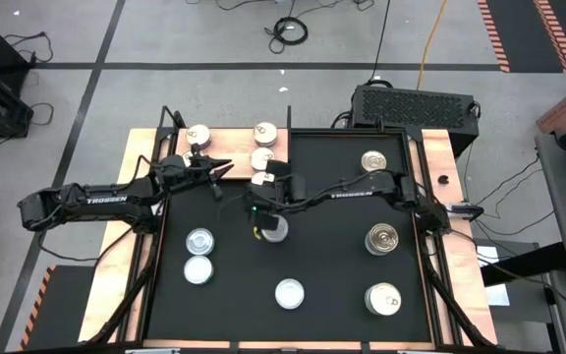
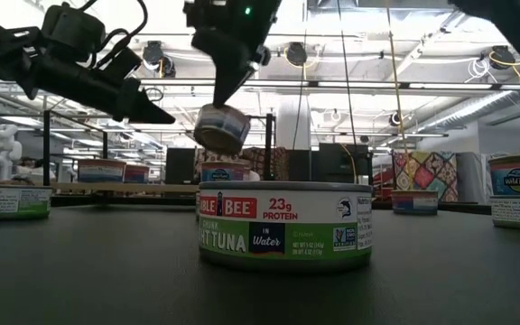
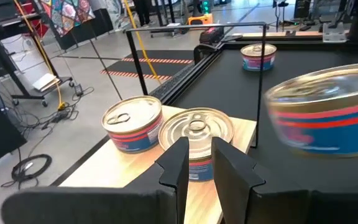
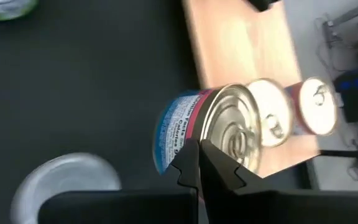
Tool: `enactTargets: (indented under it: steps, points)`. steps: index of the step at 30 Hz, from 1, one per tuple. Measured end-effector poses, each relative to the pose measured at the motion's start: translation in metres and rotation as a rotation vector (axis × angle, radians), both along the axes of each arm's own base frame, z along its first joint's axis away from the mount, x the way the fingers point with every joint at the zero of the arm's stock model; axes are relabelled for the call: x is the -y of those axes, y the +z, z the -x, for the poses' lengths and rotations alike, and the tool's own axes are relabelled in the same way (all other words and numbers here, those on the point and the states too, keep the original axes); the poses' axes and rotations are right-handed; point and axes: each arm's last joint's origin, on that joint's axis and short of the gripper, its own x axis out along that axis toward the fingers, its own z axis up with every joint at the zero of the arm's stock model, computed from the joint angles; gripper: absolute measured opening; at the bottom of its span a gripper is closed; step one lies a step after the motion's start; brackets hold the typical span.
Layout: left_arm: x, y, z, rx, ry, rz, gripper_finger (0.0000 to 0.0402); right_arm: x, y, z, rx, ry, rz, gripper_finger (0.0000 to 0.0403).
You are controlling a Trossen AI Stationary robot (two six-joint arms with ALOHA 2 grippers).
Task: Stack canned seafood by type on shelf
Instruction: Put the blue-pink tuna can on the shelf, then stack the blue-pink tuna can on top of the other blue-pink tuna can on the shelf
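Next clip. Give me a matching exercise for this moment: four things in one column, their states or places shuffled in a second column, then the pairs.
1. right end effector
2. left end effector
3. green-label tuna tin
4. shelf

A. stands on the black mat
B. bears three tins
C. shut on a blue-label tin, held clear of the mat
D. empty, jaws slightly apart, at the shelf

Pairs: 1-C; 2-D; 3-A; 4-B

Glossy metal tin [image 4: 219,127], wooden shelf [image 4: 241,46]
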Motion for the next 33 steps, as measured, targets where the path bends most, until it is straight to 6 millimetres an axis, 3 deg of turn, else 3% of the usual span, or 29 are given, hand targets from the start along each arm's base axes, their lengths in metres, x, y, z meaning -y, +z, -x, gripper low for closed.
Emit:
enactTargets:
  steps: [6,15,23,27,33]
  points:
    - [-0.001,-0.002,0.001,-0.024,0.008,0.003,0.0072,0.026,-0.008,-0.007,-0.028,-0.018,0.078,0.0]
    - [-0.005,-0.003,0.003,-0.026,0.035,0.007,0.0072,0.045,-0.002,-0.013,0.015,0.002,0.14,0.0]
    - [-0.006,-0.003,0.004,-0.027,0.036,0.008,0.0072,0.074,-0.001,-0.01,0.019,-0.054,0.147,0.0]
    - [-0.005,-0.003,0.004,-0.031,0.036,0.009,0.0072,0.074,-0.001,-0.009,0.012,-0.051,0.14,0.0]
    - [-0.005,-0.003,0.003,-0.03,0.018,0.011,0.0072,0.051,-0.003,-0.011,0.008,0.018,0.067,0.0]
